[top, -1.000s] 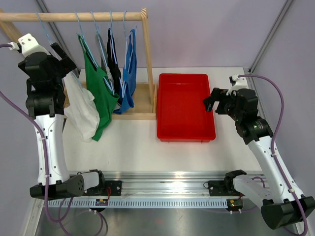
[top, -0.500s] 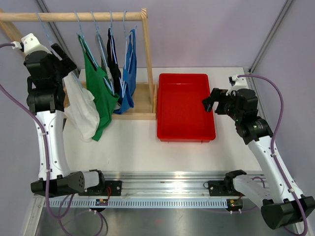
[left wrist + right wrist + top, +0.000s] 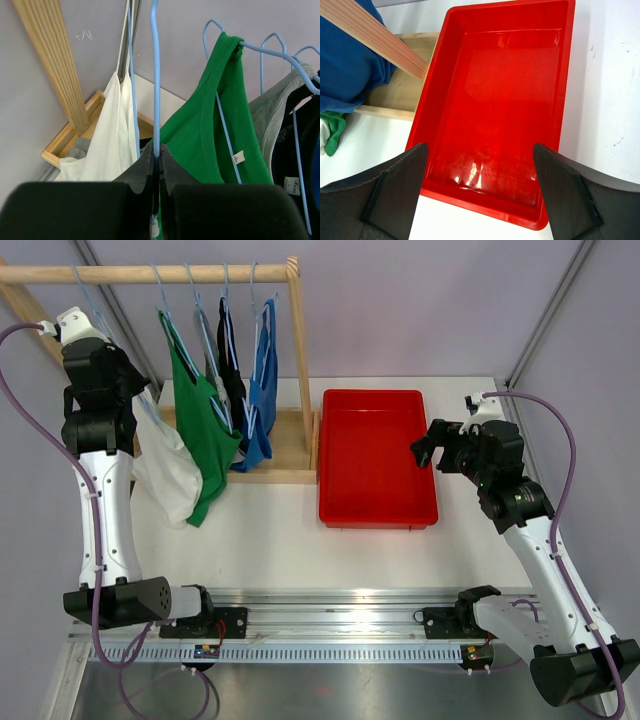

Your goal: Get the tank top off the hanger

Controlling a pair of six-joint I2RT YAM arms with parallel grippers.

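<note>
Wooden rack (image 3: 150, 273) at left, red bin (image 3: 378, 523) at right, probably the drop spot. White tank top (image 3: 165, 465) hanging leftmost on blue hanger (image 3: 154, 75). Left gripper (image 3: 156, 155) pinched tight on the hanger wire, likely to steady it; right gripper (image 3: 480, 167) fingers wide apart over bin, holding nothing.

Garments hang packed along the wooden rail (image 3: 150, 273), leaving only narrow slots between them. The left end effector (image 3: 156, 150) sits at the white tank top (image 3: 112, 135), pinched on a blue hanger wire (image 3: 155, 75). The rack post (image 3: 302, 350) walls off the right side, with the red tray (image 3: 378, 517) just beyond it. In front of the rack, the bench (image 3: 270, 530) gives passing room.
</note>
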